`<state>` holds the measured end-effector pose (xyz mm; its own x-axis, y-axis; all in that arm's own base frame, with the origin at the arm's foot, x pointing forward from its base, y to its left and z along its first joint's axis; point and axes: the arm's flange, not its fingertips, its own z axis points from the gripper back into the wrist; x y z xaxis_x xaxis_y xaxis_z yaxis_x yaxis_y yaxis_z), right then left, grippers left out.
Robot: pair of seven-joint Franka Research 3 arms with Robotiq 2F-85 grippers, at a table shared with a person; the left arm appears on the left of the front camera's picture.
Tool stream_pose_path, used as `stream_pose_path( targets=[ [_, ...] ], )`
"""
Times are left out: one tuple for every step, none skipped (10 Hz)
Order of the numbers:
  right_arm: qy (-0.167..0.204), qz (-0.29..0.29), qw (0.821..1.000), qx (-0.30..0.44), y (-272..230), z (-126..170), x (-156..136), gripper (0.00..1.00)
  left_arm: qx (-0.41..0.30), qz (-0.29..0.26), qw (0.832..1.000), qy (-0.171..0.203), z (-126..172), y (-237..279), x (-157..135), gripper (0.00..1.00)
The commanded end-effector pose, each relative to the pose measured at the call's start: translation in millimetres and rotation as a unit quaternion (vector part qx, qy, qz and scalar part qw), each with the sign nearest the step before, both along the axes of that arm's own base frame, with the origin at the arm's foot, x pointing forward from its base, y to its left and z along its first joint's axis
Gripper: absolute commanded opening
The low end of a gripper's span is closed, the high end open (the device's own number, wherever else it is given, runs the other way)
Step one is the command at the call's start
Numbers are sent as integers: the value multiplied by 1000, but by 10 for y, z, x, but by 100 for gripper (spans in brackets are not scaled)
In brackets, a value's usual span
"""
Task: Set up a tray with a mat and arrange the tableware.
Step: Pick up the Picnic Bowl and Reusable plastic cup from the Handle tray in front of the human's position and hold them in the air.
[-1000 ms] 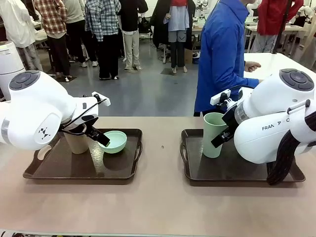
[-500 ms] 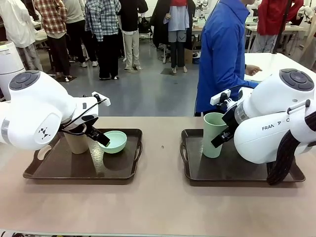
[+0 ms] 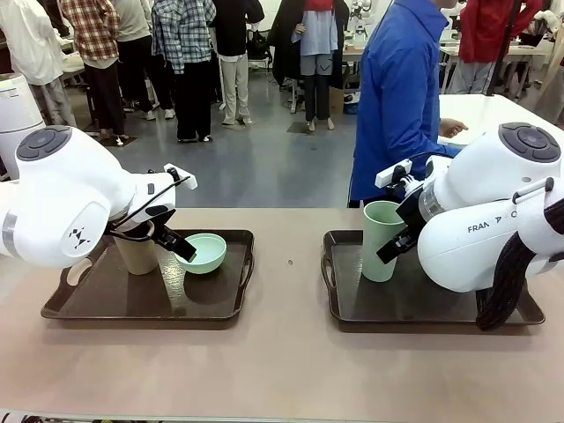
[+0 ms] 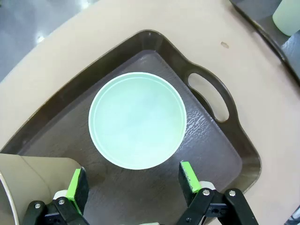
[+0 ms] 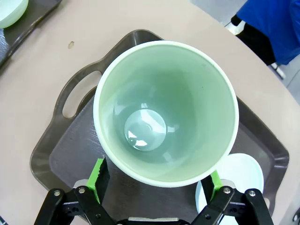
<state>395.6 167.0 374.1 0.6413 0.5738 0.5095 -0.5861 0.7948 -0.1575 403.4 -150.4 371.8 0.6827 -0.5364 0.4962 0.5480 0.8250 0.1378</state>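
- Mint green bowl (image 4: 137,126) sits upright on the floor of the left tray (image 4: 206,150), with the tan cup (image 4: 28,178) standing just beside it. Neither has shifted over the last second.
- Sage green cup (image 5: 164,112) stands upright and empty in the right tray (image 5: 70,154), the light blue bowl (image 5: 236,173) just beside it (partly hidden behind the cup's rim). Both are where they were a second ago.
- Left claw (image 4: 132,177) hangs low over its tray, jaws spread wide, green pads (image 4: 76,183) flanking the near edge of the mint green bowl. It grips nothing and has not moved since the earlier looks.
- Right claw (image 5: 157,176) is likewise spread wide, one finger on each side of the sage green cup below its rim. Whether the pads touch the cup's wall cannot be told. It too is unmoved.
- Only change noted: the person (image 3: 397,97) at the far side of the desk (image 3: 282,370) has shifted a hand (image 3: 453,129) a little, well apart from both trays.
- Reading: a standstill. Each tray carries one cup and one bowl, so the arranging looks far along. Both claws look either freshly let go or poised for a grasp, and which cannot be told. No mat lies under the tableware.
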Motion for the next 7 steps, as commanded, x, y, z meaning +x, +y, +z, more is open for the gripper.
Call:
stream_pose_path(
  targets=[
    [0,0,1000,0,0,0,0,100,0,0,1000,0,0,1,0,100],
    [0,0,1000,0,0,0,0,100,0,0,1000,0,0,0,0,100],
    [0,-25,1000,-5,-39,13,-79,100,20,-19,1000,-4,59,-26,-152,100],
    [31,-48,998,23,-114,80,-228,100,27,-11,999,18,173,-23,-293,100],
    [53,-89,994,41,-197,206,-478,100,31,13,997,66,323,18,-483,100],
    [69,-110,991,39,-278,316,-706,100,48,19,994,100,444,60,-648,100],
    [99,-128,986,24,-342,383,-937,100,76,38,987,135,576,104,-804,100]
  ],
)
